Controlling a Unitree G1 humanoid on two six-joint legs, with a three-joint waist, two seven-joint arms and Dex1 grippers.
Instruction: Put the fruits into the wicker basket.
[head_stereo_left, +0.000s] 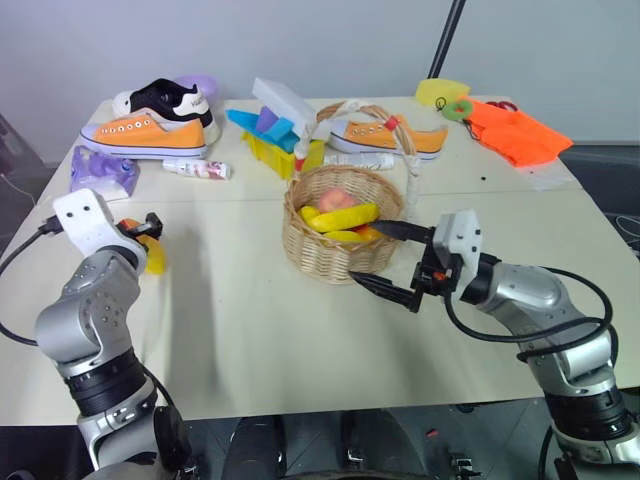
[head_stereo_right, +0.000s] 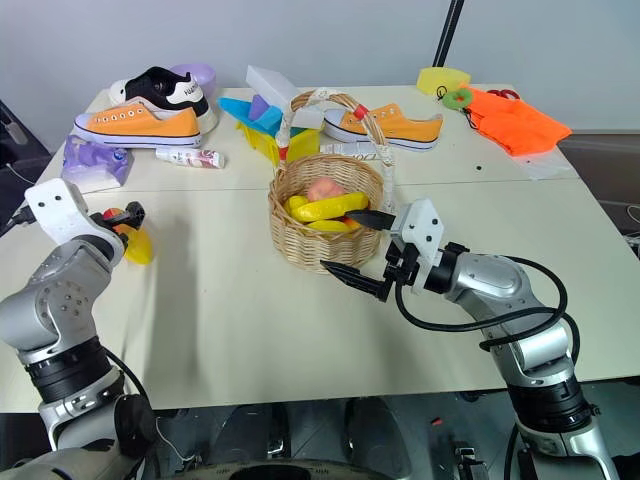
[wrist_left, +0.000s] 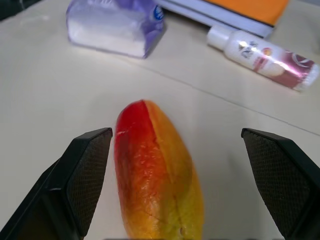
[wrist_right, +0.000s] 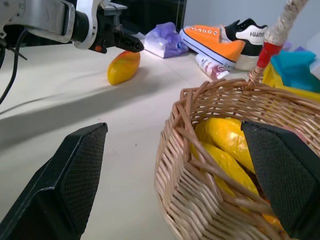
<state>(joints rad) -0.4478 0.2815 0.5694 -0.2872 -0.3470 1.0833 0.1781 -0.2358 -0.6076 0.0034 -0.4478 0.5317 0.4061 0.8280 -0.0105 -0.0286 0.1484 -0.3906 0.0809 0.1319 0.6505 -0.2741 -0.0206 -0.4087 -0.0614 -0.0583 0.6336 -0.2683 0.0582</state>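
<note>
A red-and-yellow mango (wrist_left: 157, 175) lies on the table at the left. My left gripper (head_stereo_left: 150, 222) hovers just over it, open, one finger (wrist_left: 85, 170) on each side of the fruit and not touching it. The wicker basket (head_stereo_left: 320, 255) stands mid-table and holds a pinkish peach (head_stereo_left: 337, 200), a yellow banana (head_stereo_left: 345, 217) and other yellow fruit. My right gripper (head_stereo_left: 372, 255) is open at the basket's near right side, one finger over the rim and the other outside the wall. The mango (wrist_right: 122, 67) and the left gripper also show in the right wrist view.
Beyond the mango lie a purple tissue pack (head_stereo_left: 103, 170), a white bottle (head_stereo_left: 197, 168) and sneakers (head_stereo_left: 145, 135). A yellow tray (head_stereo_left: 280, 150) with blue items and another orange sneaker (head_stereo_left: 390, 137) stand behind the basket. Orange cloth (head_stereo_left: 515, 135) lies far right.
</note>
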